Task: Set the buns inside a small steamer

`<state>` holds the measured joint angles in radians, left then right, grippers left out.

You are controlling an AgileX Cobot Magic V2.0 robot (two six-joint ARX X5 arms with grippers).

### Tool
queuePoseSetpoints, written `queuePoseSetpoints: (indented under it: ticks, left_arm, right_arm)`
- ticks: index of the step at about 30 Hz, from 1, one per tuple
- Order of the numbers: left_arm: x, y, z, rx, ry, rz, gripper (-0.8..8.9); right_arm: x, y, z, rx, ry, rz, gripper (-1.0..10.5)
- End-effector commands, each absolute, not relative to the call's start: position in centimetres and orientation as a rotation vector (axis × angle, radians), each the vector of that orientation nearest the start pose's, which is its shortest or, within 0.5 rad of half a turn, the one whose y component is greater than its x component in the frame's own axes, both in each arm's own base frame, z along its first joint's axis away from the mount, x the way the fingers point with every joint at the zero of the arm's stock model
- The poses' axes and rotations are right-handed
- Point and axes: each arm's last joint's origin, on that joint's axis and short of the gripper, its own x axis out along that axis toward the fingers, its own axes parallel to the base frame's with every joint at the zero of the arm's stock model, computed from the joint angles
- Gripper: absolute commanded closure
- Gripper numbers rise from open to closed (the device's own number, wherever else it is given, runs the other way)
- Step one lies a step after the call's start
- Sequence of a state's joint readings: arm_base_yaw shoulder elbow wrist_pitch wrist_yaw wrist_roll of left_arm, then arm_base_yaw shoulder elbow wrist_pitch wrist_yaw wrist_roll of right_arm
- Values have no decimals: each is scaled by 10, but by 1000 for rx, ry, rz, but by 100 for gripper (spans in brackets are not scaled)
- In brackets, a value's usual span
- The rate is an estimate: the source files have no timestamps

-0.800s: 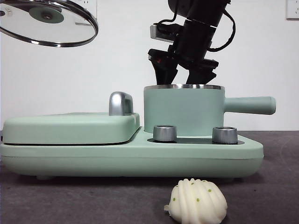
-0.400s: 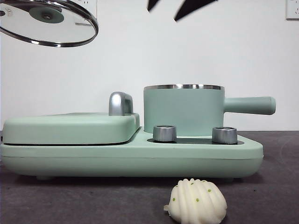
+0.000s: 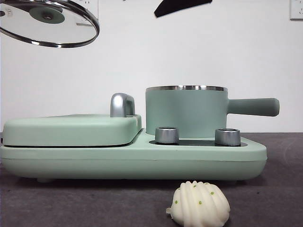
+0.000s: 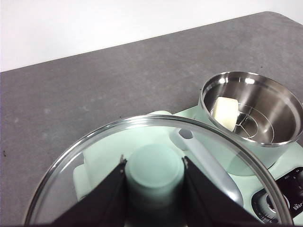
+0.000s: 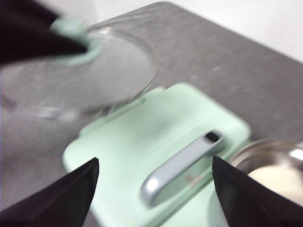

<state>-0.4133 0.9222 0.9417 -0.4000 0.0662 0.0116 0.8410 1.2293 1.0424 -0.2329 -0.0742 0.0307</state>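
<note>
Looking level across the table, the front view shows only the outside of the small steamer (image 3: pixel 186 111), with the pleated bun (image 3: pixel 200 204) lying on the table in front of it. The left wrist view looks inside the steamer, where the smooth bun (image 4: pixel 224 113) rests against its wall. The left gripper (image 4: pixel 154 177) pinches the lid (image 4: pixel 94 156) by its knob. The right gripper (image 5: pixel 154 187) hangs with jaws spread, high above the steamer.

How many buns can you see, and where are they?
2. The smooth bun lies inside the small steamer. The pleated bun with green specks sits on the table in front of the cooker. None seems hidden.
</note>
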Motion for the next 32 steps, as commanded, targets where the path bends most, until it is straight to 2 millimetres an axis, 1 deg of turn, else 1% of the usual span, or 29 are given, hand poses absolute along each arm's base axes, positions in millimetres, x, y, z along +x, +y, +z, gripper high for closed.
queuePoseSetpoints:
  ticks: [1,6,9,12,18,22,32]
  left_arm:
    - [177,-80,351,75,328,-481,798]
    - [177,-80,351,75,328,-481,798]
    - [177,-80,351,75,328,-481,798]
    - [177,-80,351,75,328,-481,798]
    - [177,-80,351,76,328,-481,798]
    - [177,-80,351,76,327,-481,798]
    - [177,-80,351,76,328,-481,798]
  right_arm:
    - [168,209,308,-152,455,929,567]
    - [149,212,269,-219,561,984,568]
    - [139,211,250,-265,632,1003,568]
    - [131,209,235,-307,701,1015,568]
    - [121,204,219,-377,816,1011,568]
    - [119,200,212,-395,846,1001,568]
    - [113,189,183,-432,893,964,568]
